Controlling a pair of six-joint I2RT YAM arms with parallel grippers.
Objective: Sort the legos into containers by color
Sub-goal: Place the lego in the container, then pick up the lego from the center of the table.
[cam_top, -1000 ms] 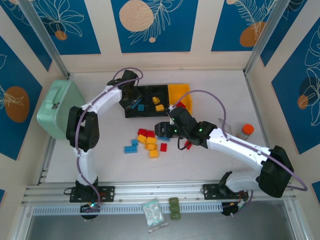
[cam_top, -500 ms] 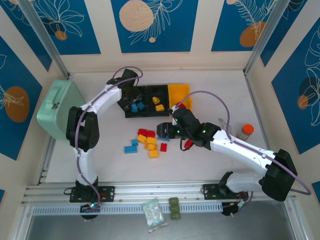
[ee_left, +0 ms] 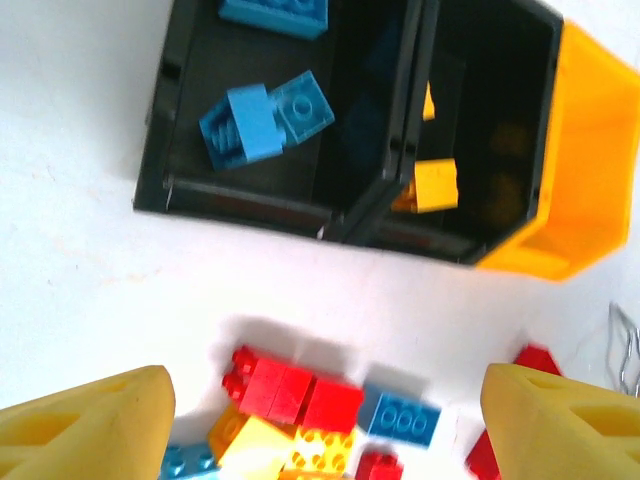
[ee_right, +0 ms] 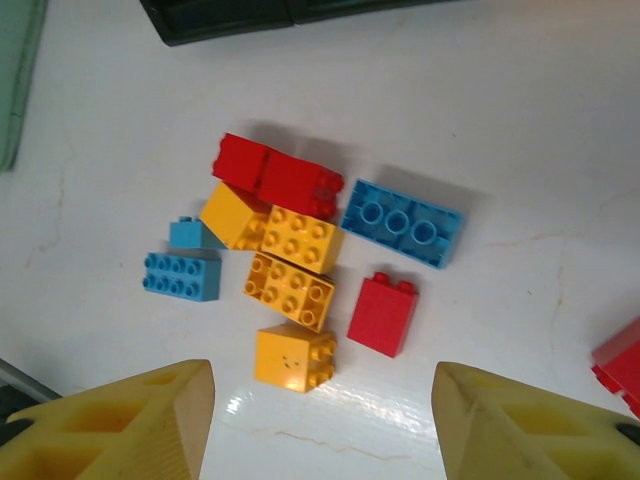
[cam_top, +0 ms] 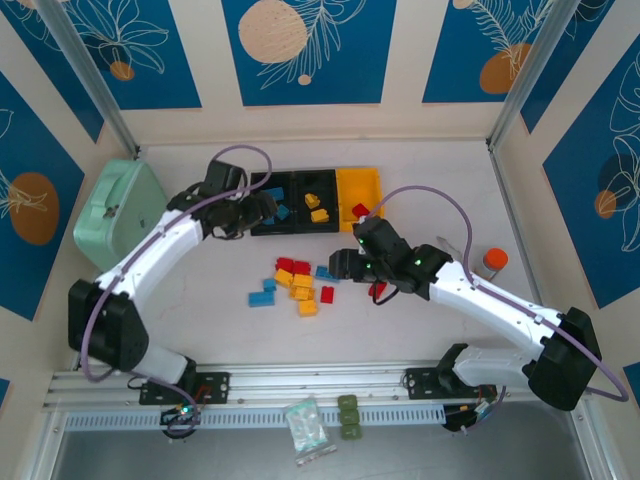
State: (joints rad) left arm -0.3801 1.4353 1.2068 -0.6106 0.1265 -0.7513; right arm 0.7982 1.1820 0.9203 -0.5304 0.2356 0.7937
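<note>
Three containers stand in a row at the back: a black bin (cam_top: 272,199) (ee_left: 250,110) with blue legos, a black bin (cam_top: 315,200) (ee_left: 480,130) with yellow ones, and a yellow bin (cam_top: 357,185) (ee_left: 590,170) with a red brick. Loose legos lie in a pile (cam_top: 295,283) (ee_right: 285,265) of red, yellow and blue bricks. My left gripper (cam_top: 257,210) (ee_left: 325,430) is open and empty at the left bin's near-left corner. My right gripper (cam_top: 342,265) (ee_right: 325,425) is open above the pile's right side, beside a blue brick.
A mint-green case (cam_top: 113,215) sits at the left edge. An orange-capped object (cam_top: 494,260) stands at the right. More red bricks (cam_top: 377,290) lie under the right arm. A plastic bag (cam_top: 305,425) and green blocks (cam_top: 347,417) rest by the near rail.
The left arm has swung down and left, drawing its gripper back from over the left black bin, where one more blue brick now lies. The right gripper has drifted slightly right.
</note>
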